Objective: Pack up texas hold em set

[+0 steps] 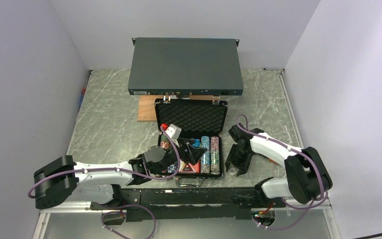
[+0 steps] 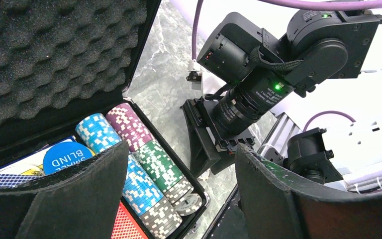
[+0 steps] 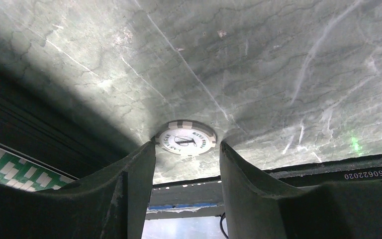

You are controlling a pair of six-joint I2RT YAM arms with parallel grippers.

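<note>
Beside briefcase [image 1: 191,117], right claw [image 3: 187,149] (jaws apart) straddles lone chip [image 3: 185,138].

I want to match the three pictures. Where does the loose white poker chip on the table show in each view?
Top external: the loose white chip is a small pale spot right of the briefcase, at the right gripper fingertips.
Left wrist: probably the pale bit under that gripper; too small to be sure.
Right wrist: centre, flat between the two fingers.
Shared landmark: the right gripper.
</note>
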